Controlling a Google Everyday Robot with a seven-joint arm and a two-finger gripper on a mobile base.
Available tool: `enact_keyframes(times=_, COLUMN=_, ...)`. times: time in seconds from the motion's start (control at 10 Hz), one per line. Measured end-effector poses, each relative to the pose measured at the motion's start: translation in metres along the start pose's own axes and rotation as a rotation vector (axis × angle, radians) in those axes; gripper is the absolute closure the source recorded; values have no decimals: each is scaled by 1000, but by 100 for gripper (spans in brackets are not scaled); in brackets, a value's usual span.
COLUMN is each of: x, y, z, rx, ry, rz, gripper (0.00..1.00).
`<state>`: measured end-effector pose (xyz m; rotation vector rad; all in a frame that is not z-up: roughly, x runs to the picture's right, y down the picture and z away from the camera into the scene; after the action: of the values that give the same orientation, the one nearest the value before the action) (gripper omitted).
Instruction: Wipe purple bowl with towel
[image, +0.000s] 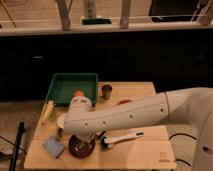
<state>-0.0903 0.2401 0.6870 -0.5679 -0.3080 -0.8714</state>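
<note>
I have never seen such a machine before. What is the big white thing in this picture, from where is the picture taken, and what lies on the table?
The white shape is a robot arm. Its gripper reaches down over a dark bowl near the front edge of the wooden table. One camera looks down at the table from above; its mounting is not known. On the table are a green tray, a blue sponge, a white-handled brush, a small dark cup and a yellow item at the left edge. Anything held is hidden by the arm.
</note>
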Motion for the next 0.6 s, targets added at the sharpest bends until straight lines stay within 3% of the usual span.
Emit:
enact_keyframes(times=0.4, x=-11, y=-5, z=8, rx=28, ry=-96, rz=56, gripper=100)
enact_keyframes(times=0.6, x=-15, y=-3, z=9, rx=65, ry=-174, rz=74, gripper=100)
